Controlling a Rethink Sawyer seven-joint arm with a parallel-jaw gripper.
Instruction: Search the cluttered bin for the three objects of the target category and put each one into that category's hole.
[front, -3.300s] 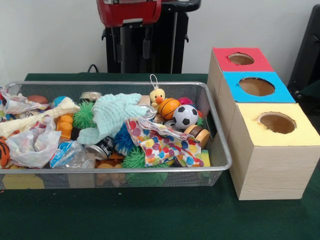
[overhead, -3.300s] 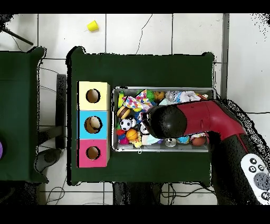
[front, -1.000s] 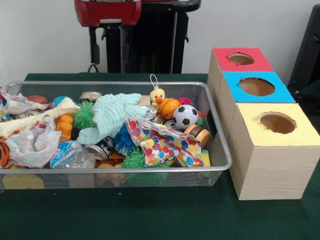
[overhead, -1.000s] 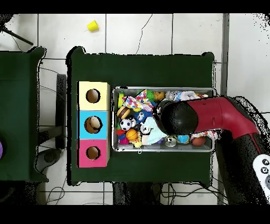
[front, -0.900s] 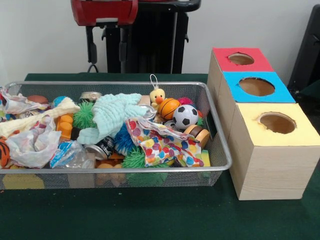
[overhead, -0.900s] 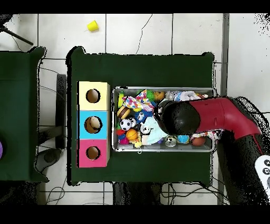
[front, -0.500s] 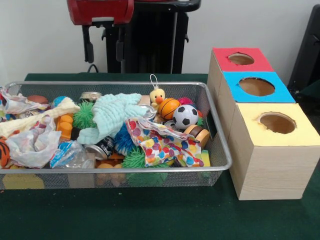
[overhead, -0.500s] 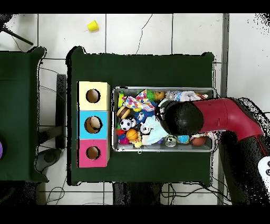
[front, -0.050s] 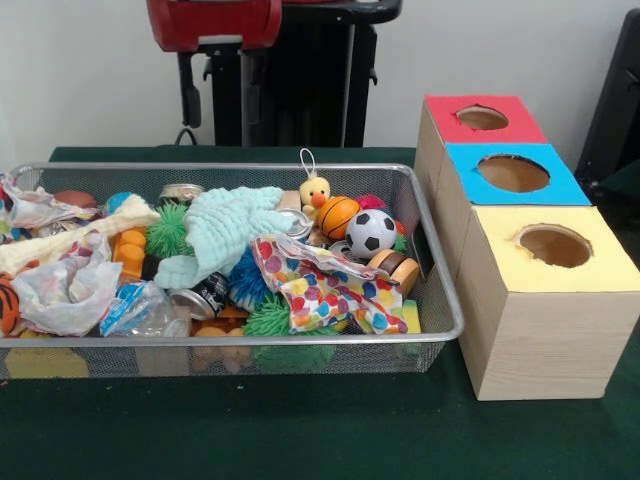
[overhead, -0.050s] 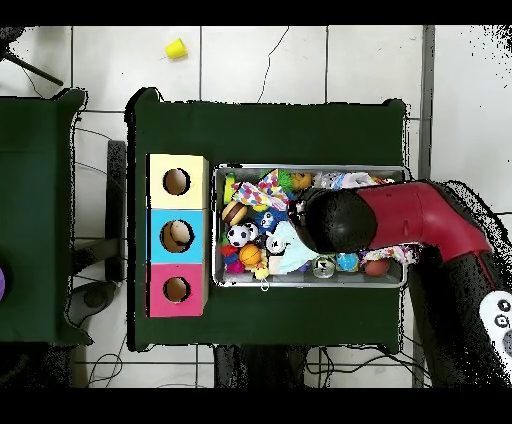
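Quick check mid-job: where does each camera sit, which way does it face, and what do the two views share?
Front view: sits across the table, facing the robot; looks over the mesh bin and three-hole box. The red arm shows at top, the tool hanging open above the bin.
Overhead view: above the table, looking straight down; the arm covers part of the bin, hiding the tool's fingers.
Shared: bin, box, soccer ball, orange ball; the overhead is turned half round.

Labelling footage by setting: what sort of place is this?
Probably a robotics lab: a wire bin of mixed toys on a green-covered table, three colour-topped wooden boxes with holes, and a tiled floor.
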